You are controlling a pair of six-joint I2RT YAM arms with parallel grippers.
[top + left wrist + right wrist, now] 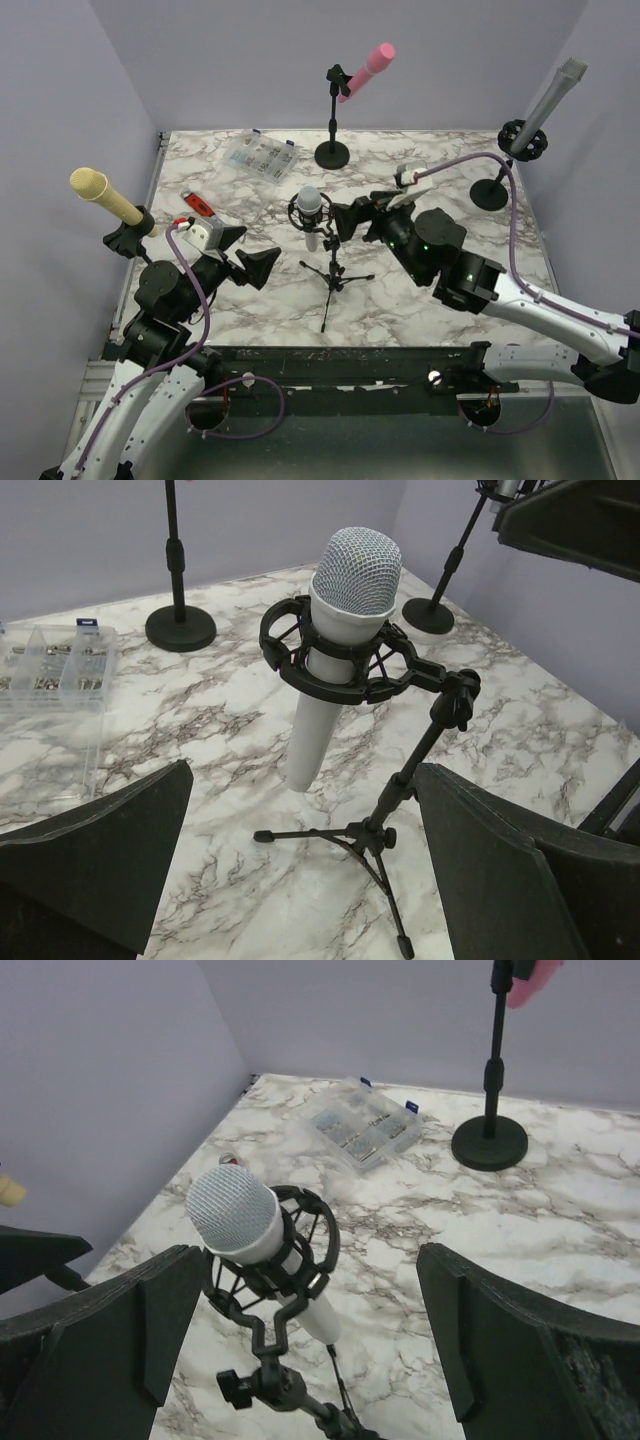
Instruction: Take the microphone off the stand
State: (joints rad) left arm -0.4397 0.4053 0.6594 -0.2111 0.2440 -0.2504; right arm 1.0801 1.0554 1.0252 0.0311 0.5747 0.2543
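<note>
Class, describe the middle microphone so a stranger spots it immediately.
Find the marble table. Near its middle stands a low tripod stand holding the microphone. Alone among the pink microphone, yellow microphone and grey microphone, it is white with a silver mesh head.

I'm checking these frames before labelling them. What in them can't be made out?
- Organizer box contents: too small to identify in every view.
- Stand legs: cut off by the bottom edge of the right wrist view.
- Pink microphone: mostly cut off by the top edge of the right wrist view.
- Red object: too small to identify in the top view.
</note>
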